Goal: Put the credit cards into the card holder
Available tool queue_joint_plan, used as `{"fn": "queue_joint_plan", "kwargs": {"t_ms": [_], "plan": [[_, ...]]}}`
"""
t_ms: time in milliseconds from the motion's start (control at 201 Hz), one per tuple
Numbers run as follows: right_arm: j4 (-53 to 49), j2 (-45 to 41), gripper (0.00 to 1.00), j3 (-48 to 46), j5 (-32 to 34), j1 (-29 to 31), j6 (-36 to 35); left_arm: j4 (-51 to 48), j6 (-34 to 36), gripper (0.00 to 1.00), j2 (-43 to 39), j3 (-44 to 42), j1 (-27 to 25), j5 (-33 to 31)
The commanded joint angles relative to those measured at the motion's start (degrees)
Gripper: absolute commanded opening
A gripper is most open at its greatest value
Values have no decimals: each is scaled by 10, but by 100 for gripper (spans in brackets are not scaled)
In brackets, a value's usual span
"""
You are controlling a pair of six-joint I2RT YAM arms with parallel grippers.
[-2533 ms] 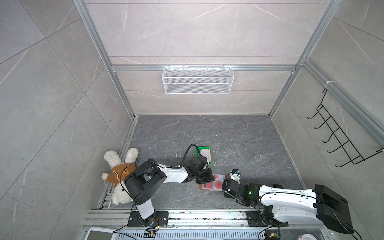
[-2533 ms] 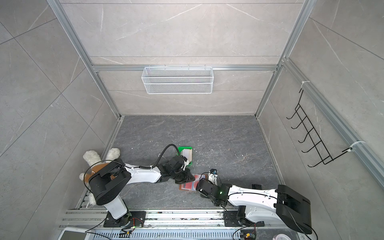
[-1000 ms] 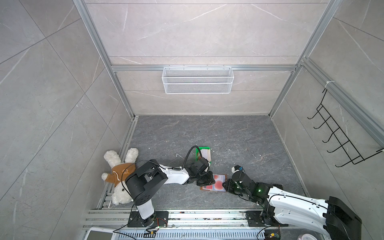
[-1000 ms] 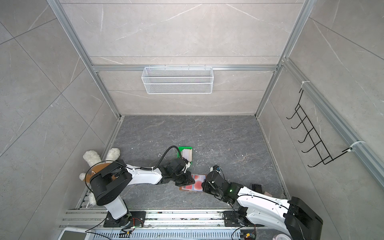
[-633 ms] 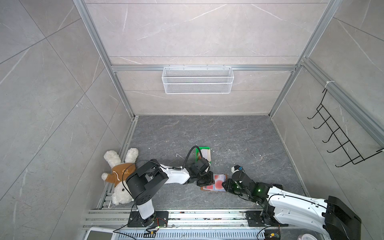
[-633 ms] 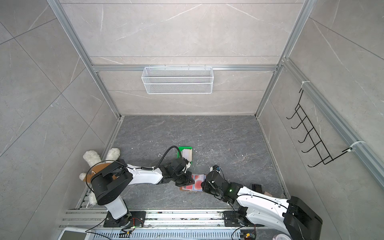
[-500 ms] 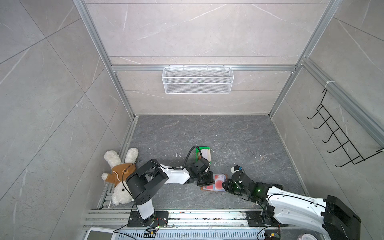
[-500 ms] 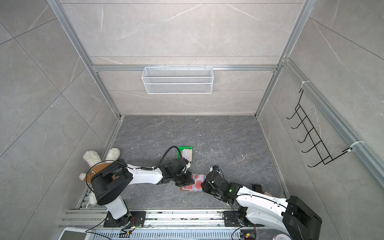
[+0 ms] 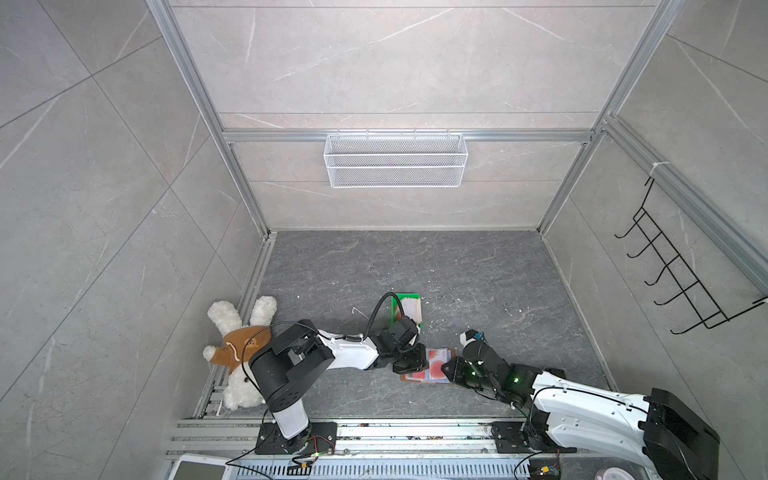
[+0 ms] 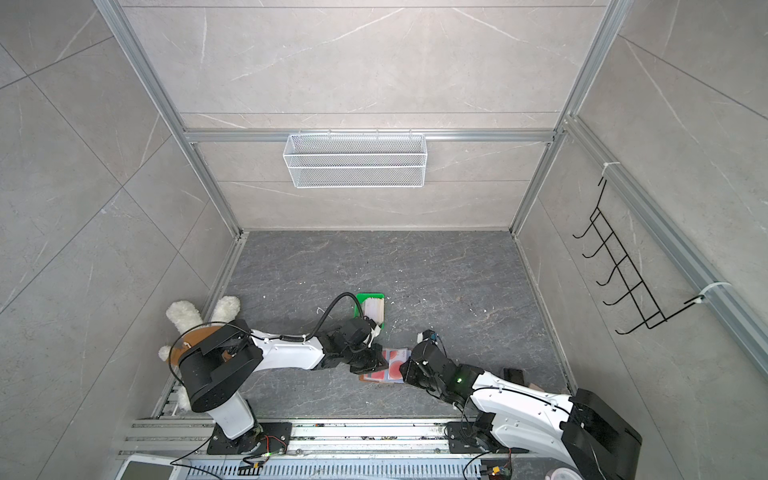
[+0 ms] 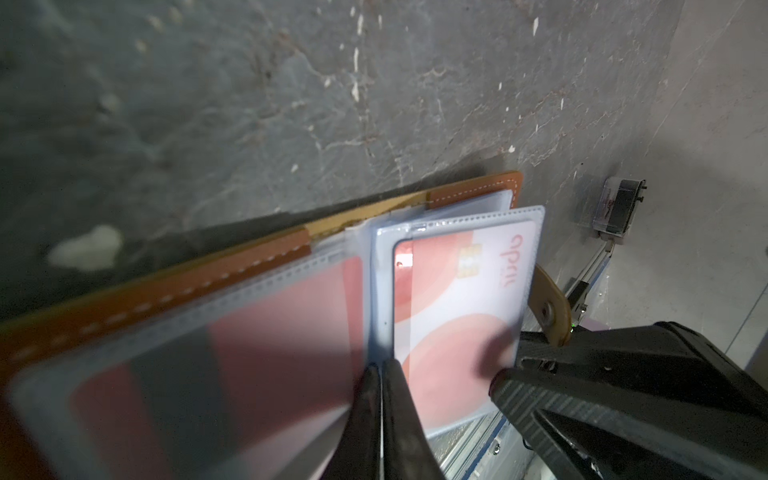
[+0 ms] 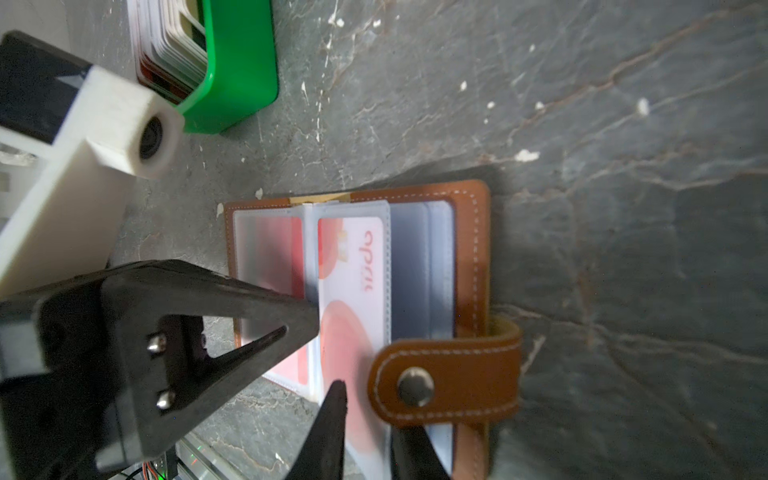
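Both top views: one stereo head, high above the near edge, tilted steeply down toward the back wall and wire basket. Far off, whole surface in frame, near-identical framing with a slight sideways offset. Left wrist view: very close, low over the open card holder, looking past the left gripper at the right gripper. Right wrist view: equally close, facing the opposite way, also catching the green tray. All four views share the card holder and both grippers.
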Motion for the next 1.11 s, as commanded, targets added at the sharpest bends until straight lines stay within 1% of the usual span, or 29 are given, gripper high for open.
{"fn": "queue_joint_plan", "kwargs": {"t_ms": [0,119,279,408,528,612,717,871,1100], "plan": [[-19,17,22,31,6,-2,-30,-8,-2,9,-59,-8,7,-18],[-20,35,23,56,-3,-1,-41,-11,-4,11,-104,-25,31,-11],[-25,70,24,102,-11,4,-56,-13,5,12,-152,-43,67,18],[-29,111,25,148,-11,20,-68,-37,25,13,-189,-54,107,45],[-39,154,27,204,-5,47,-76,-57,40,14,-229,-67,145,68],[-51,173,27,234,2,57,-80,-80,55,14,-253,-68,166,73],[-57,178,27,249,13,57,-90,-107,73,15,-277,-63,184,75],[-80,184,27,272,49,55,-117,-131,90,16,-275,-46,212,85],[-119,181,30,306,113,47,-162,-147,144,17,-228,13,240,101]]}}
